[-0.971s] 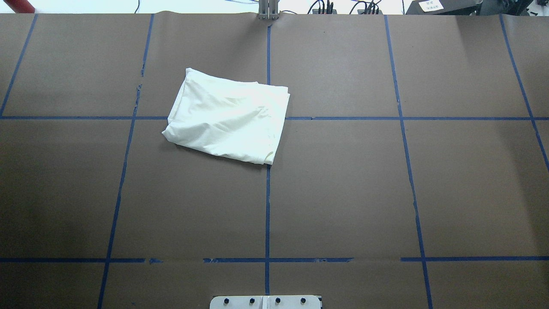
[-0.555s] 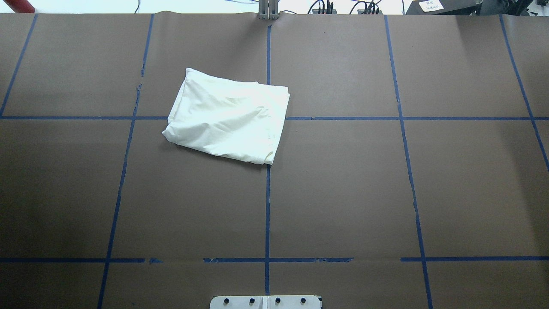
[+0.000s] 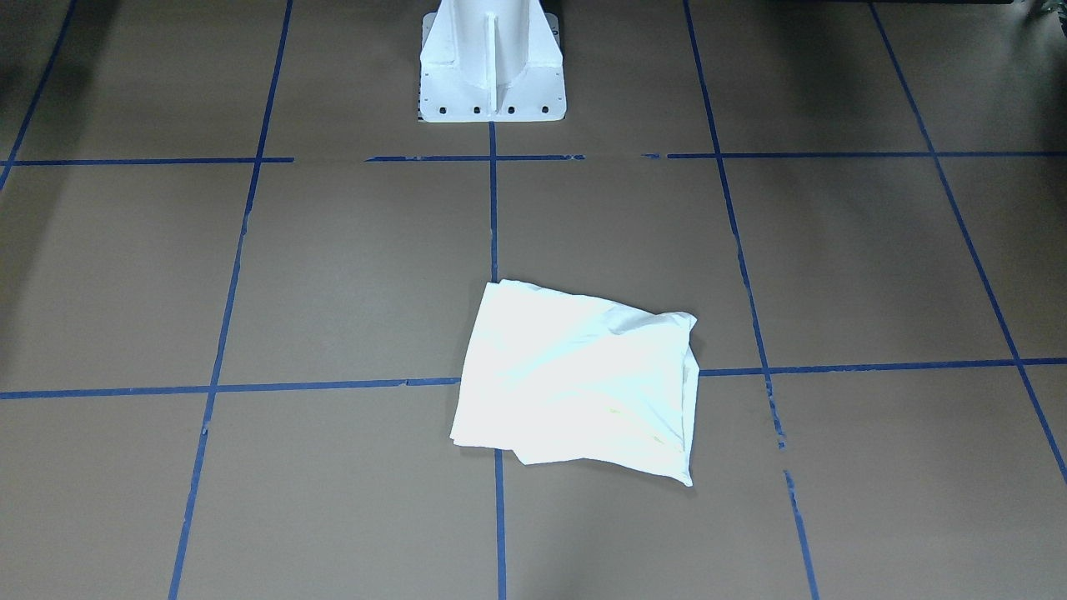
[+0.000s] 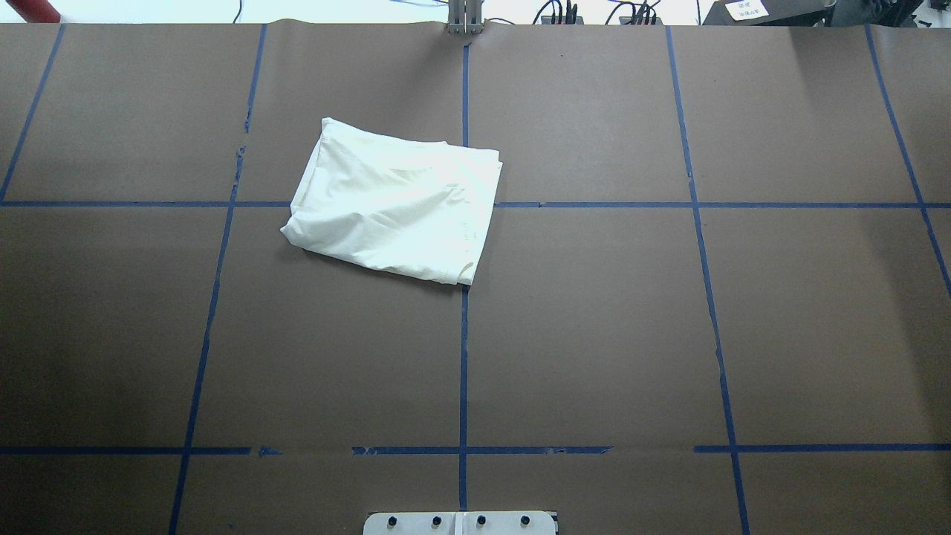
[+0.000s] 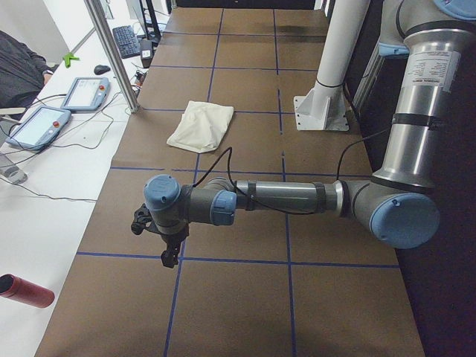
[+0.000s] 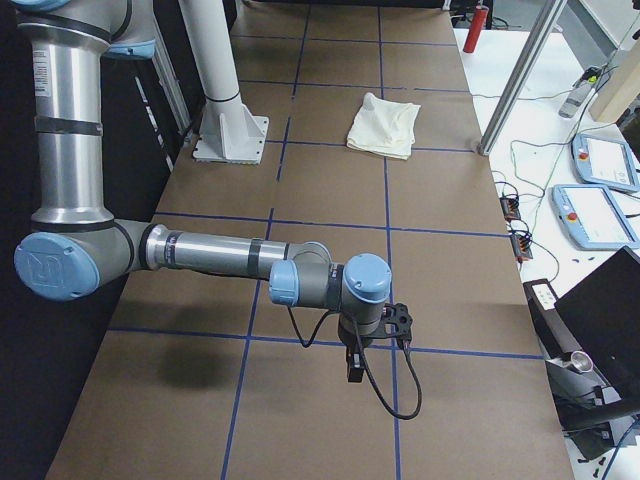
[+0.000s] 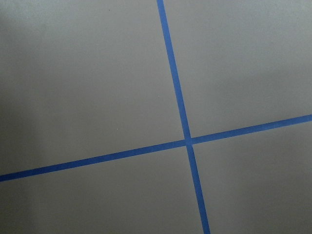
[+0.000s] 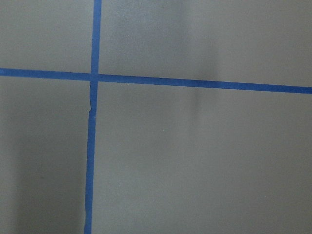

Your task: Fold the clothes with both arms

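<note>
The clothes (image 4: 394,204) lie as one folded cream bundle, plain side up, on the brown paper left of the centre tape line. The same clothes (image 3: 579,383) lie in front of the pedestal in the front-facing view, and they (image 5: 201,126) (image 6: 384,126) show small in both side views. My left gripper (image 5: 170,256) hangs well above the paper, far from the bundle. My right gripper (image 6: 353,371) hangs at the opposite end of the table. Whether either is open or shut I cannot tell. Both wrist views show only paper and blue tape.
The white pedestal base (image 3: 492,58) stands at the robot's edge of the table (image 4: 594,334). Teach pendants (image 5: 37,126) (image 6: 600,215) and cables lie on white side benches. A red bottle (image 5: 26,291) and a metal post (image 5: 111,52) are nearby. A person's sleeve (image 5: 18,67) shows.
</note>
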